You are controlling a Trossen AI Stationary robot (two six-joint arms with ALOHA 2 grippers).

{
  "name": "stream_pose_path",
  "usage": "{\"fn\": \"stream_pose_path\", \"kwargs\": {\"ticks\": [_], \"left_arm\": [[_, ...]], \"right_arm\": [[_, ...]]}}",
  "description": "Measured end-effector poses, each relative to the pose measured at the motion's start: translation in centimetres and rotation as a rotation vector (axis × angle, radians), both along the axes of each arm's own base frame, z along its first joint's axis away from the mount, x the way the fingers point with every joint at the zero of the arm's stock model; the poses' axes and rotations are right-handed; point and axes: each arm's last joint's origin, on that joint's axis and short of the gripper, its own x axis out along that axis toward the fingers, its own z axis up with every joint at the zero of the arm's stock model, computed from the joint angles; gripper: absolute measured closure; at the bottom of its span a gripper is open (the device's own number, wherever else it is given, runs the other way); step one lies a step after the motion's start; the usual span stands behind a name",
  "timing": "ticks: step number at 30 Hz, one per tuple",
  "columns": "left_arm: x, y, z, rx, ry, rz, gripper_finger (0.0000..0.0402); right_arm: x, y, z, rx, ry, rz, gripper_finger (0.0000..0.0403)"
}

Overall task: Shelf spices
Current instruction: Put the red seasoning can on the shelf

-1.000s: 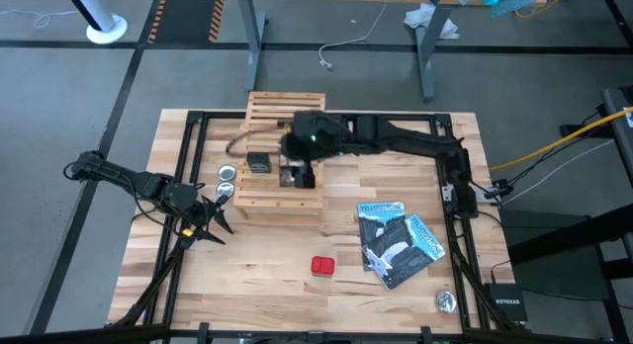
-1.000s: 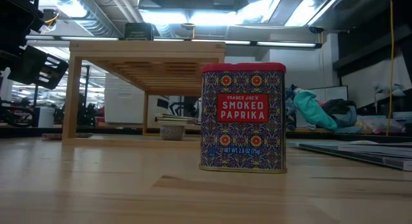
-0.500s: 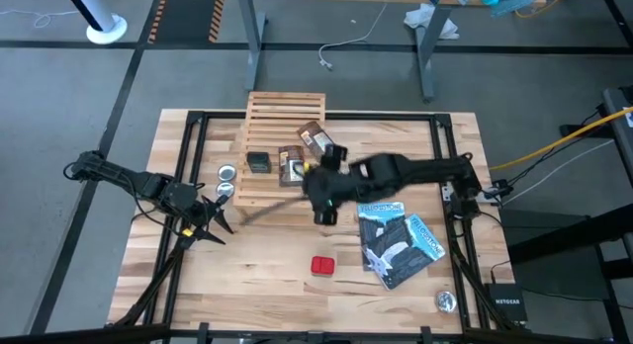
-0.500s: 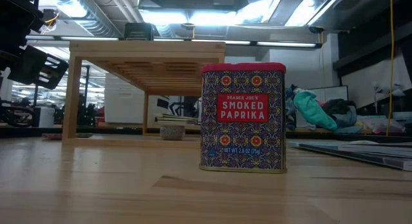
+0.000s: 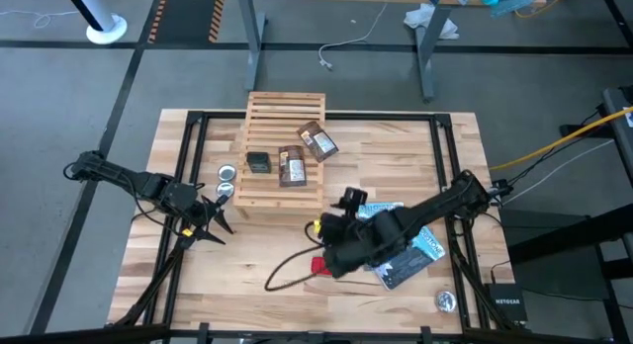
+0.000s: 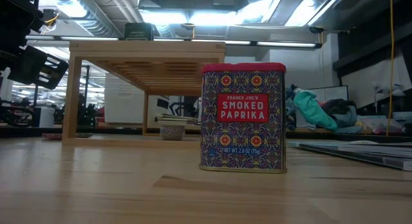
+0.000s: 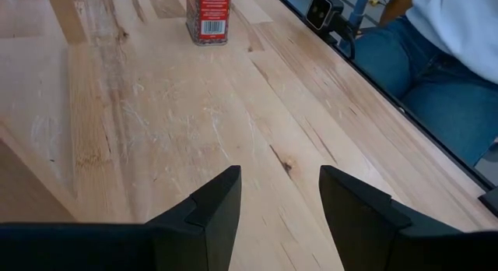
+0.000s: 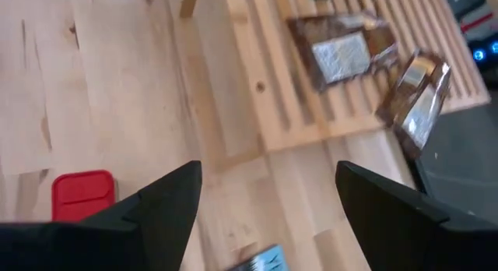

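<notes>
Right arm now off the shelf [image 5: 284, 136], fingers [image 8: 156, 209] wide and empty above the red box [image 8: 82, 195]; left fingers [image 7: 214, 205] half-open, empty.

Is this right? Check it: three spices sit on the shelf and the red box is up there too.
Not quite. Three spices do sit on the shelf, but the red box stands on the table in front of it, beside the right claw, as the high view shows.

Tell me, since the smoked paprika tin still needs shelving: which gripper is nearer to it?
Right. The right gripper, open, hovers right beside the smoked paprika tin at the table's front; the left gripper waits apart, near the table's left edge.
</notes>
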Motion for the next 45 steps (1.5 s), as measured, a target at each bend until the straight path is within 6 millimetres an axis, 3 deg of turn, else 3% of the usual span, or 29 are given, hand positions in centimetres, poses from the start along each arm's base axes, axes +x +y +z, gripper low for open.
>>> {"fn": "stream_pose_path", "kwargs": {"ticks": [10, 20, 32, 45], "left_arm": [[0.0, 0.0, 0.0, 0.000, -0.001, 0.000, 0.0233], [0.0, 0.0, 0.0, 0.000, 0.000, 0.000, 0.0233], [0.0, 0.0, 0.0, 0.000, 0.000, 0.001, 0.0233], [0.0, 0.0, 0.0, 0.000, 0.000, 0.000, 0.0233]], "right_arm": [[-0.4, 3.0, -4.8, 0.031, -0.006, -0.026, 0.0100], [-0.1, 3.6, -6.4, 0.157, -0.008, -0.050, 0.0100], [-1.3, 6.8, -10.1, 0.303, -0.058, -0.078, 0.0100], [-1.8, 7.0, -14.1, 0.326, -0.067, -0.087, 0.0100]]}}
